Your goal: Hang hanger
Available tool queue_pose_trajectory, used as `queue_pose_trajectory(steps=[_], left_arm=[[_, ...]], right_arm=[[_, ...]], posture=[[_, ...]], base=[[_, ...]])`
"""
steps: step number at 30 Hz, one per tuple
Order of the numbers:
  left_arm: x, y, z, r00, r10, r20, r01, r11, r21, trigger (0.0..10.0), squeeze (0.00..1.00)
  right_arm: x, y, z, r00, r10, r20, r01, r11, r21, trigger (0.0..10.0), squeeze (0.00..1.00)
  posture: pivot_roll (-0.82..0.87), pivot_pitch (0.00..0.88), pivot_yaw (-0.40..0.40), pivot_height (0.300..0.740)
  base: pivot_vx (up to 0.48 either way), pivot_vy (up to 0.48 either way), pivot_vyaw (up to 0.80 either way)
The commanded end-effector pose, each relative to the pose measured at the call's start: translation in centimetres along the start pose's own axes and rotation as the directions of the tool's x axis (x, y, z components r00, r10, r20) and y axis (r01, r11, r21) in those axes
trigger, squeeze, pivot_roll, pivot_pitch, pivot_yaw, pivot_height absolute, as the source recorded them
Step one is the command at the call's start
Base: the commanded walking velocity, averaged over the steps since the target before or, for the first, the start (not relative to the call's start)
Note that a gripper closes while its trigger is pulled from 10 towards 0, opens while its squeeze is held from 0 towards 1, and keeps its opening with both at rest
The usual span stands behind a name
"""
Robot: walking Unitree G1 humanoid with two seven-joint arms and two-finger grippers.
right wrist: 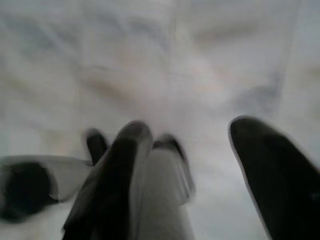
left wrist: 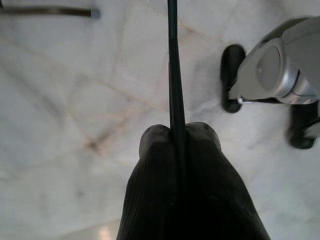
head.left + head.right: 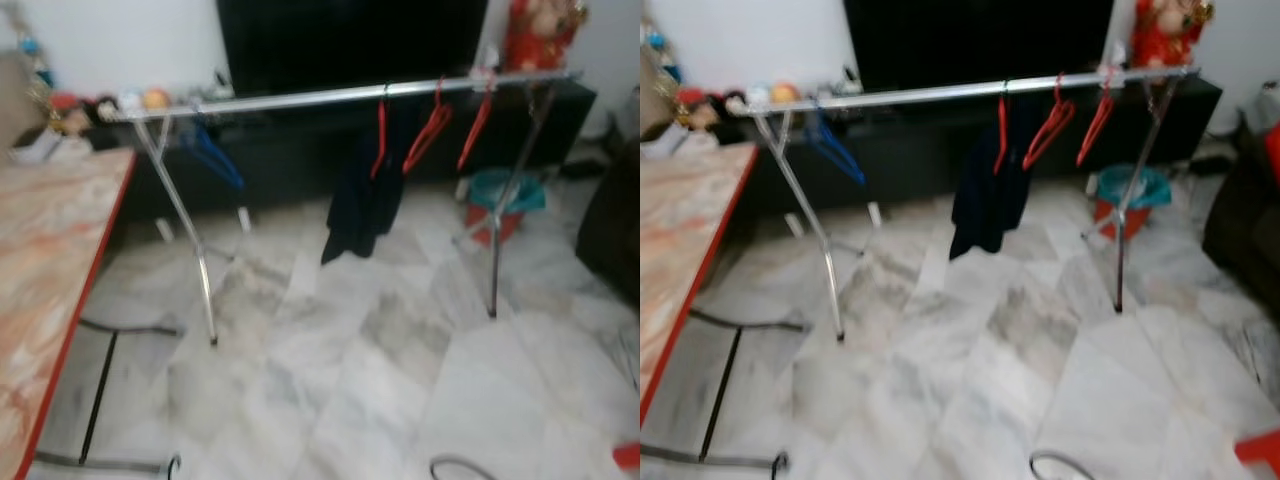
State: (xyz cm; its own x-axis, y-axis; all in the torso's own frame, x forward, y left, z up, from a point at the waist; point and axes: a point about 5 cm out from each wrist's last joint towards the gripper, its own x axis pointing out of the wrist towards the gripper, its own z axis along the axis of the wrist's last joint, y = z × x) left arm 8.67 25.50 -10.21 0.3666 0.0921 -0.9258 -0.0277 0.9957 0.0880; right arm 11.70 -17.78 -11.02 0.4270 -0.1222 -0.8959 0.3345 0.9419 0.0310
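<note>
My left gripper point(image 2: 178, 131) is shut on a thin dark hanger bar point(image 2: 173, 65), which runs straight out from between the fingers over the marble floor. The rest of the hanger is out of frame. My right gripper point(image 1: 187, 130) hangs open above the floor with nothing between its blurred fingers. Ahead stands a silver clothes rack point(image 3: 300, 100). On its rail hang three red hangers point(image 3: 428, 135), one carrying a dark garment point(image 3: 362, 205), and a blue hanger point(image 3: 212, 155) sits near the left end.
A marble-patterned table with a red edge point(image 3: 85, 300) stands at my left, its dark legs point(image 3: 100, 385) on the floor. Behind the rack are a black TV cabinet point(image 3: 300, 150) and a red bucket point(image 3: 500, 205). A dark seat point(image 3: 615, 230) is at the right. My silver leg point(image 2: 280, 70) is close to the left gripper.
</note>
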Motion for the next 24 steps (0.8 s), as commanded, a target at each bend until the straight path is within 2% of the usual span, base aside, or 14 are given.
queue_pose_trajectory(steps=[1,14,21,24], left_arm=[[0.18,-0.21,1.01,1.0,-0.01,0.025,0.009,1.0,0.027,10.0,0.0],[0.14,-0.23,0.83,1.0,-0.02,0.018,0.019,0.999,0.047,10.0,0.0],[0.15,-0.26,0.84,1.0,-0.024,0.019,0.023,0.998,0.054,10.0,0.0],[0.16,-0.28,0.91,0.999,-0.025,0.021,0.024,0.998,0.054,10.0,0.0]], right_arm=[[-0.19,-0.59,-1.06,0.999,-0.018,-0.032,0.018,1.0,0.006,10.0,0.0],[-0.25,-0.57,-1.34,0.999,-0.018,-0.038,0.019,1.0,0.014,10.0,0.0],[-0.22,-0.47,-1.12,1.0,0.013,-0.026,-0.014,0.999,-0.035,10.0,0.0],[-0.21,-0.46,-1.05,1.0,0.013,-0.025,-0.014,0.999,-0.031,10.0,0.0]], posture=[[-0.02,0.0,0.089,0.74],[-0.03,0.0,0.095,0.74],[-0.03,0.0,0.096,0.74],[-0.03,0.0,0.093,0.74]], base=[[0.416,0.0,-0.74],[0.414,0.0,-0.67],[0.419,0.0,0.0],[0.421,0.0,0.63]])
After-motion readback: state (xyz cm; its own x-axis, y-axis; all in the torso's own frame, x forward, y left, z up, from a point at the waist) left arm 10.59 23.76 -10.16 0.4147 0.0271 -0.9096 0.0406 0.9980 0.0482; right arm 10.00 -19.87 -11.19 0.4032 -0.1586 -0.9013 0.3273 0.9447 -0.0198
